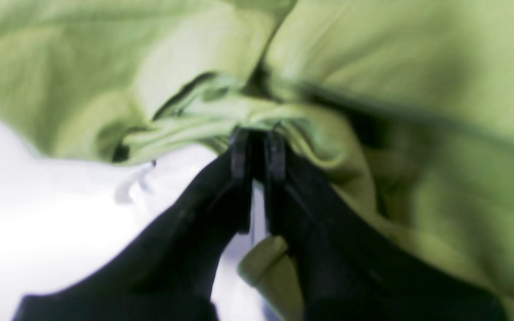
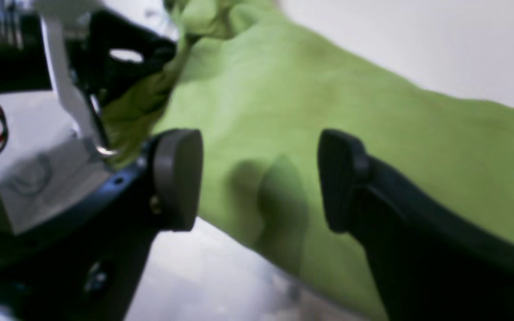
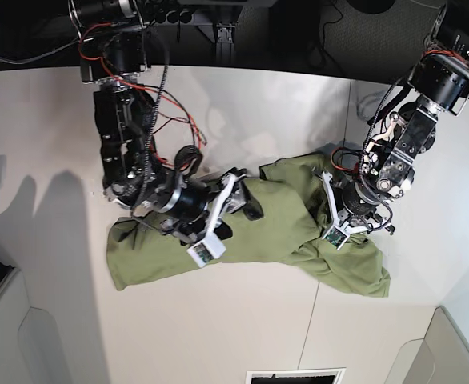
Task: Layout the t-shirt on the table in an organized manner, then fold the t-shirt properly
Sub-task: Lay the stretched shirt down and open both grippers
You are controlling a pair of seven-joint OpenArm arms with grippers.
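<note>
The olive-green t-shirt (image 3: 282, 216) lies crumpled across the middle of the white table (image 3: 242, 112), with one end at the left (image 3: 138, 260) and a bunched end at the right (image 3: 354, 272). My left gripper (image 1: 258, 136) is shut on a bunched fold of the t-shirt (image 1: 373, 58), just above the table (image 1: 38, 223). My right gripper (image 2: 259, 178) is open over a flat part of the t-shirt (image 2: 328, 89), with the fabric below the gap between its pads (image 2: 179, 178). In the base view the right gripper (image 3: 246, 204) sits over the shirt's left half. The neckline and the tag are hidden.
The left arm's wrist (image 3: 356, 200) stands over the shirt's right part; it also shows in the right wrist view (image 2: 118, 58). A thin dark seam (image 3: 348, 128) crosses the table. Grey bins stand at the front left (image 3: 10, 328) and front right (image 3: 458, 352) corners.
</note>
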